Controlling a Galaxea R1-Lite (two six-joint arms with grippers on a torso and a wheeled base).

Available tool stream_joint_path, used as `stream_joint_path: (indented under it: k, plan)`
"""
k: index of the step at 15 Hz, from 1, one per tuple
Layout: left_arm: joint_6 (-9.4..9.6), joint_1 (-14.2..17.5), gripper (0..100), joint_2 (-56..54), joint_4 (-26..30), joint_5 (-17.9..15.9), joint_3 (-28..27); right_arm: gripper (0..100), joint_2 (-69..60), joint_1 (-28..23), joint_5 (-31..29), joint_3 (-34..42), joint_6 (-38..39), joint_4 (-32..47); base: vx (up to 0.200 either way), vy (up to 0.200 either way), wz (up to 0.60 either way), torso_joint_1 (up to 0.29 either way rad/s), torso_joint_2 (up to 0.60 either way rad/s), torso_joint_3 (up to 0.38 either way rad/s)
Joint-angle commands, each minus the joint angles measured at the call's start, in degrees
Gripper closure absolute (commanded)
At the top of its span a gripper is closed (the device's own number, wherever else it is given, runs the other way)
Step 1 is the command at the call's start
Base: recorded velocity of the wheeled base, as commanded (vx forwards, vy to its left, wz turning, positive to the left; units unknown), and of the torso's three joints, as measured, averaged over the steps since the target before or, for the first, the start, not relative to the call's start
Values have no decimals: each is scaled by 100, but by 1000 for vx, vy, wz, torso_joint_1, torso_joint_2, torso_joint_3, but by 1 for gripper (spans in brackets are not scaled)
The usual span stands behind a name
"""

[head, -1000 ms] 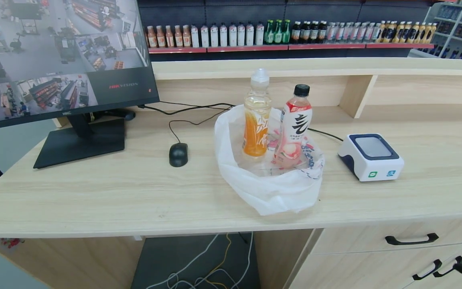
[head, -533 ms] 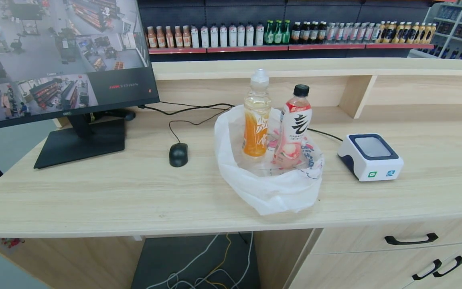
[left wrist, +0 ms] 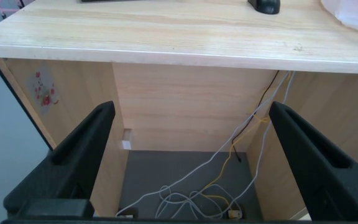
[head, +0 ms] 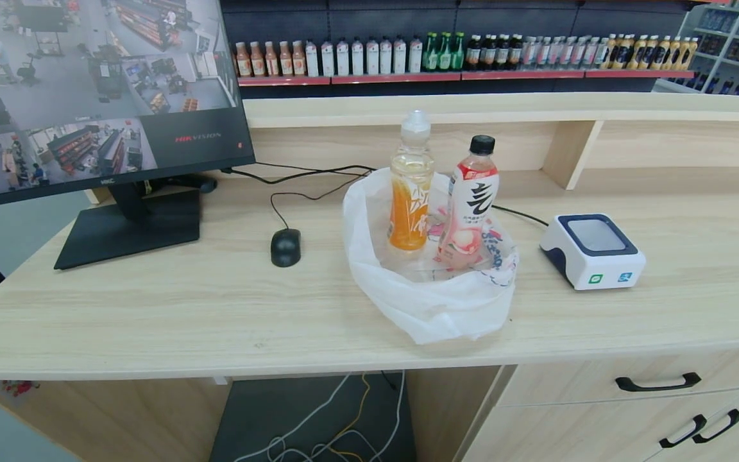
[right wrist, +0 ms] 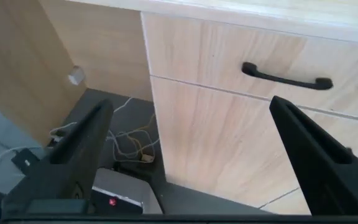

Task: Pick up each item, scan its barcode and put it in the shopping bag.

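Already bagged: two bottles upright

The orange bottle (head: pixel 410 205) and, at its 3 o'clock, the pink bottle (head: pixel 470 212) stand inside the shopping bag (head: pixel 433 308) on the counter (head: pixel 151 308). The scanner (head: pixel 592 251) lies at the bag's 3 o'clock, apart from it. Below the countertop, the left gripper (left wrist: pixel 191 109) and right gripper (right wrist: pixel 191 102) each gape wide, holding nothing.

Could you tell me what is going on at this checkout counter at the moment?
Nothing is being handled right now. The orange drink bottle and the pink-labelled bottle stand upright in the shopping bag on the counter, the scanner to its right. The left gripper and right gripper hang open and empty below the counter's edge, facing the cables and the drawers.
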Motion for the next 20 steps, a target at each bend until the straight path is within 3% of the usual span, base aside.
stream_joint_path:
  k: [1,4,8,12,18,20]
  plan:
    - [-1,0,0,0,0,2,1,0,-91,-590,-43,24,93,5,0,0,0,0,0,0]
    - [-1,0,0,0,0,2,1,0,-460,-1267,-43,24,102,5,0,0,0,0,0,0]
    - [-1,0,0,0,0,2,1,0,-873,-1240,-51,16,216,13,0,0,0,0,0,0]
    - [-18,9,0,0,0,2,1,0,-873,-1240,-43,24,181,13,-200,0,0,8,4,0]
    - [-18,9,0,0,0,2,1,0,-873,-1240,-43,24,172,13,0,0,0,0,0,0]
    - [-10,9,0,0,0,2,1,0,-873,-1240,-43,24,181,13,0,-200,0,2,2,7]
